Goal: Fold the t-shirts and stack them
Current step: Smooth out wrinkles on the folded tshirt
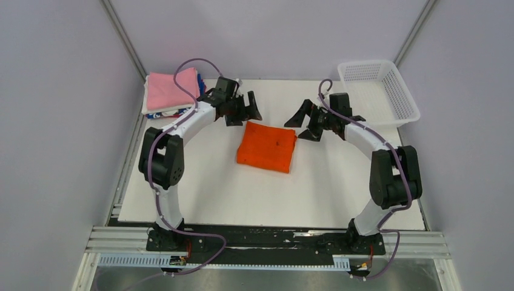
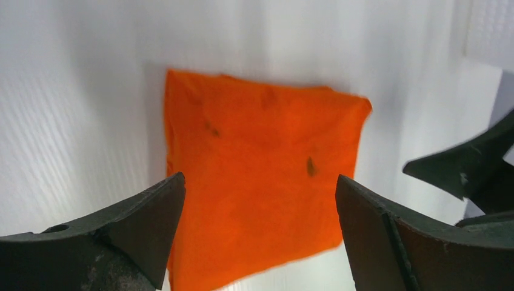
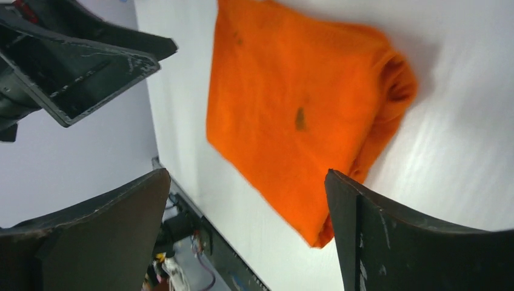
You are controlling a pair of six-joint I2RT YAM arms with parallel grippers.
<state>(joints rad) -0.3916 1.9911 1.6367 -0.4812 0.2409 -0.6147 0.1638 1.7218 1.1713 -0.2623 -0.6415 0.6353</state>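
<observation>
White tabletop [image 1: 200, 194], matte and flat, enclosed by pale lilac walls [image 1: 54, 121]. A folded orange shirt [image 1: 267, 147] lies flat near its centre. The left gripper [image 1: 244, 115] and right gripper [image 1: 303, 126] hover by the shirt's far edge, jaws spread wide, holding nothing. A pink-topped stack [image 1: 171, 92] sits far left, and a mesh basket [image 1: 379, 91] far right.

My right gripper [image 3: 247, 182] gapes wide; the folded orange t-shirt [image 3: 297, 109] lies flat on the table [image 3: 448, 157] just ahead.
</observation>
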